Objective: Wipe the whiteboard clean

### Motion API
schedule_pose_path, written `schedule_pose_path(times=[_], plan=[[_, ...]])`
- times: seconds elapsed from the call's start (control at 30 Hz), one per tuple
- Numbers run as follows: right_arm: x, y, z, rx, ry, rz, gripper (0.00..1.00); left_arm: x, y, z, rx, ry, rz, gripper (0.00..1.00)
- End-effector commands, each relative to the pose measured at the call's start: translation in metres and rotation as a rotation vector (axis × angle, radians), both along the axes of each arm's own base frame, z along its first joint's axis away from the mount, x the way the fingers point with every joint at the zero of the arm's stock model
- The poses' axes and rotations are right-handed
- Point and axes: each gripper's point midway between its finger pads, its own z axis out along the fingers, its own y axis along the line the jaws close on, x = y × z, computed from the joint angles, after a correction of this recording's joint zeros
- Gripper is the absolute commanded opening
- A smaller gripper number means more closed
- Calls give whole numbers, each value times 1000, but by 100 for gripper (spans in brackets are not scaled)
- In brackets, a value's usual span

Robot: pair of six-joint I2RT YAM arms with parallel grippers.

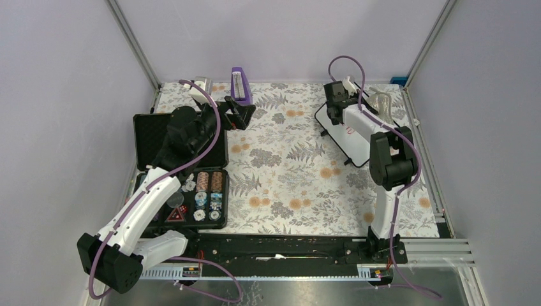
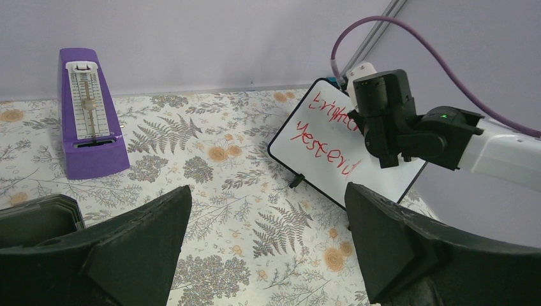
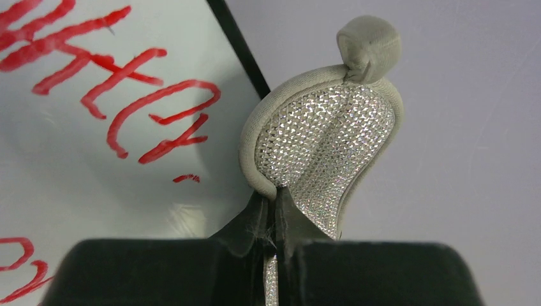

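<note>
Right gripper (image 3: 275,210) pinches silvery pad (image 3: 322,140) by whiteboard (image 3: 96,159) — left gripper (image 2: 266,191) spread, empty, near metronome (image 2: 89,121)

From above, can't read the red writing (image 1: 349,130), too small. Seeing only strips of the board (image 1: 351,148) under the right arm (image 1: 390,162). Losing part of the case (image 1: 145,127) lid behind the left arm (image 1: 188,131). From the left wrist, missing the ends of both written lines behind that right arm. On the right wrist, getting the board chopped off by the left and top edges. Can't see the lower end of the pad (image 3: 325,140), swallowed between the jaws of the right gripper (image 3: 275,220). Losing the jaws' own bases off the bottom edge.
</note>
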Motion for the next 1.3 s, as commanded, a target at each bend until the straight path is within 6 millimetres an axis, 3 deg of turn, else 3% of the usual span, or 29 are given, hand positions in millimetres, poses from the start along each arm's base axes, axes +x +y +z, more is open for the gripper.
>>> schedule_pose_path(times=[0.0,0.13,0.33,0.4,0.5,0.6,0.67,0.83,1.03,1.27], plan=[[-16,7,-32,41,79,-1,0,-7,-2,30,-38,-78,-20,99],[-32,31,-60,72,142,52,0,-7,-2,30,-40,-77,-23,99],[-48,104,-106,240,272,237,0,-6,-2,28,-41,-73,-22,99],[-50,128,-106,327,269,291,0,-6,-3,27,-38,-72,-22,99],[-42,140,-73,399,173,318,0,-5,-3,25,-34,-68,-19,99],[-28,130,-17,346,22,303,0,-5,-3,25,-35,-69,-22,99],[-19,111,16,271,-67,248,0,-6,-3,28,-38,-74,-24,99],[4,58,54,155,-182,101,0,-7,-3,28,-38,-74,-23,99],[21,25,65,-65,-177,30,0,-7,-4,27,-40,-70,-28,99],[20,23,20,-76,-71,67,2,-8,-4,29,-42,-75,-29,99]])
